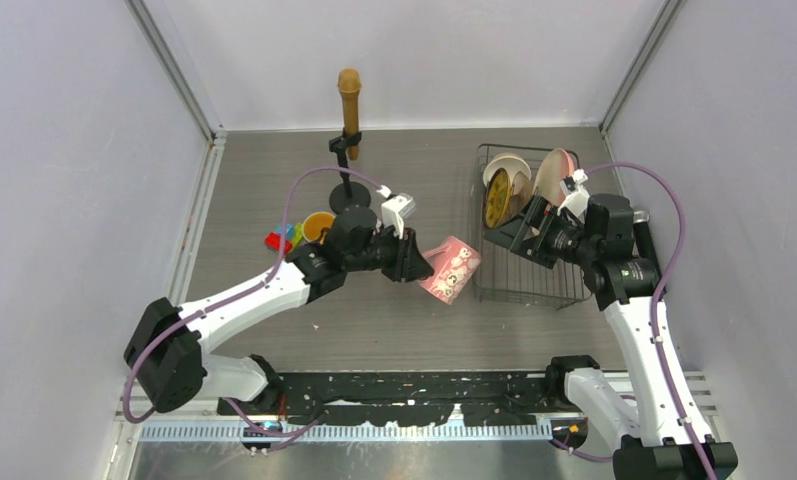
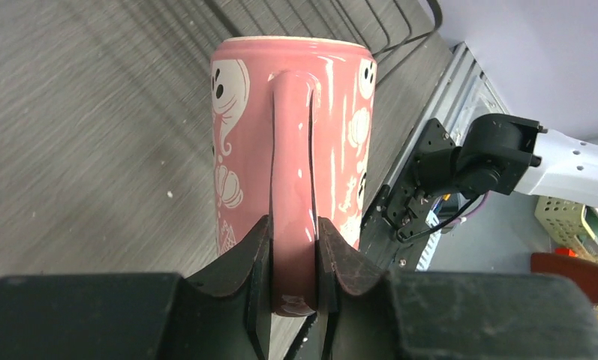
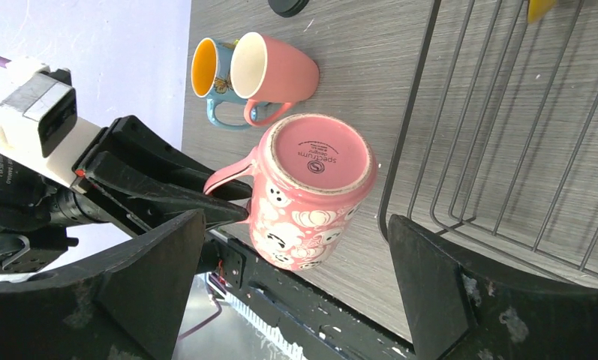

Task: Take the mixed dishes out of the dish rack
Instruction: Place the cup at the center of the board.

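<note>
Your left pincer (image 2: 293, 251) is shut tight on the handle (image 2: 292, 150) of the pink patterned mug (image 2: 235, 135). Its fingers (image 2: 243, 262) press on the handle, one on each side. The mug is tipped onto its side, with its bottom pointing toward the dish rack (image 1: 534, 298). It is outside the rack, just beside the rack's left wall. The mug hangs well above the counter (image 1: 394, 320).

Your right pincer (image 3: 295, 221) is spread wide and holds nothing. Seen from above, it is over the rack, close to the dishes in there.

Four dishes lean up at the far end of the rack. They are the small yellow plate (image 1: 496, 197), the white bowl (image 1: 507, 165), a tan dish and the big pink-cream plate (image 1: 554, 172).

The orange mug (image 3: 205, 66) and the pink mug (image 3: 280, 71) sit on the counter to the left, well away from the rack. They are right next to each other. Some toy blocks (image 1: 282, 238) lie just beside the orange mug. A microphone stand (image 1: 349, 110) stands behind the mugs, near the back wall.
</note>
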